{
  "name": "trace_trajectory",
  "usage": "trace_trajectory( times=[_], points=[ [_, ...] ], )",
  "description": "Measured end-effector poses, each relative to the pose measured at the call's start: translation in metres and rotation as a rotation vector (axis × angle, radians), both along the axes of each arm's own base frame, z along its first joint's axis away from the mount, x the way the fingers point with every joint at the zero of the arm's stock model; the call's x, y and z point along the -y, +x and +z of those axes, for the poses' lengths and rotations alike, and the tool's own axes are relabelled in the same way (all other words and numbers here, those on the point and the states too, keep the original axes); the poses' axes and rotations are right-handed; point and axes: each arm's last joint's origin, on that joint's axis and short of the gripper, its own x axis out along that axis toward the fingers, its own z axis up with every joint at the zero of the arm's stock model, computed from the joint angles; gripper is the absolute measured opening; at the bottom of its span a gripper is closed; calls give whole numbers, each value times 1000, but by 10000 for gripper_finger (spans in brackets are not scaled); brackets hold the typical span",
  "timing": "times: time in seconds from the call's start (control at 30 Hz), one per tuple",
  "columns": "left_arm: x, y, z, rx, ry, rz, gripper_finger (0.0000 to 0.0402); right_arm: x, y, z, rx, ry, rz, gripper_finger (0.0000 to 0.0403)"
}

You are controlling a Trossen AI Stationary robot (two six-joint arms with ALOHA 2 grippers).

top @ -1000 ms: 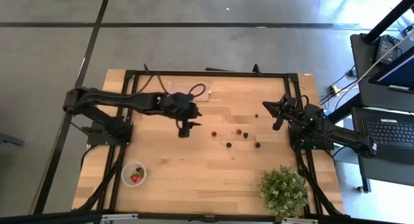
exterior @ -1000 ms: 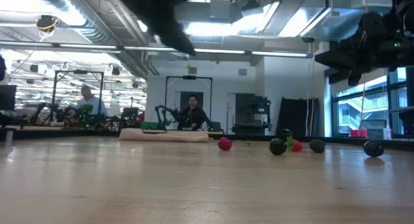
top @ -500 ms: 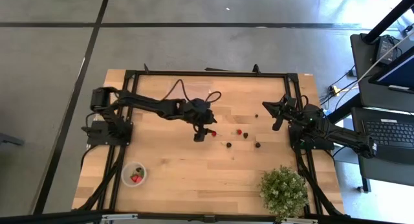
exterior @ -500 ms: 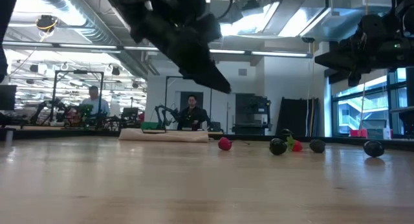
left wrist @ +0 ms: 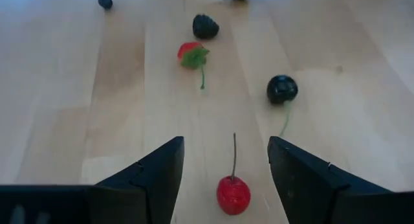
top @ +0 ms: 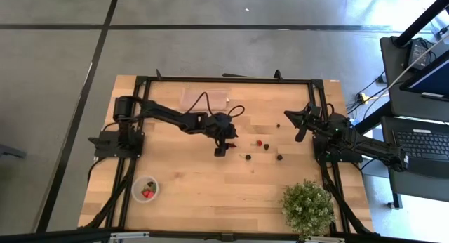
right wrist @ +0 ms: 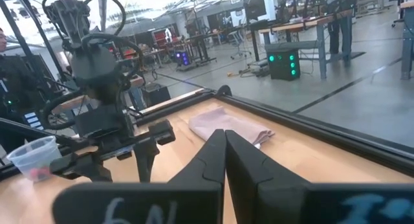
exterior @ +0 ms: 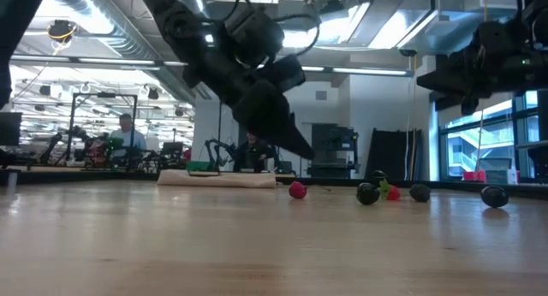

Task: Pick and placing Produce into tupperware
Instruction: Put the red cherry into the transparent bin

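High view: the left gripper (top: 222, 148) reaches over the middle of the wooden table (top: 196, 194), just beside the scattered produce (top: 259, 142), while the right gripper (top: 298, 123) waits near the table's right edge. The tupperware (top: 145, 189) sits well apart at the near left, with red fruit inside; a potted plant (top: 308, 207) stands at the near right and a cloth (top: 205, 98) lies at the far edge. Low view: the left arm hangs above the table, its tip close over a red fruit (exterior: 297, 190); dark berries (exterior: 367, 193) lie farther right. Left wrist view: the fingers (left wrist: 152, 175) stand wide apart with a red cherry (left wrist: 233, 193) between them, ungripped; a strawberry (left wrist: 191, 54) and dark berries lie beyond. Right wrist view: the right fingers (right wrist: 213, 156) are pressed together, empty.
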Motion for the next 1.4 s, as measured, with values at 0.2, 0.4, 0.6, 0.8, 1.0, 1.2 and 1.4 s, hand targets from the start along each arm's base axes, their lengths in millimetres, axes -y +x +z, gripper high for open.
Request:
trace_trajectory(
  times=[0.2, 0.4, 0.6, 0.8, 1.0, 1.2, 1.4],
  points=[
    [1, 1, -20, -56, -37, -18, 207, 0, 0, -2, -14, 13, 1, 13],
    [1, 3, -35, -92, -46, -16, 198, 0, 0, -2, -16, 9, 0, 13],
    [1, 4, -43, -97, -50, -21, 190, 0, 0, -2, -16, 9, 1, 13],
    [1, -1, -50, -108, -46, -24, 181, 0, 0, -2, -17, 6, 1, 13],
    [2, -6, -55, -121, -61, -6, 156, 0, 0, -2, -17, 6, 0, 13],
    [1, -4, -53, -72, -67, 15, 104, 0, 0, -2, -17, 5, 1, 13],
    [1, -3, -53, -67, -71, 19, 64, 0, 0, -2, -15, 9, 1, 13]
  ],
)
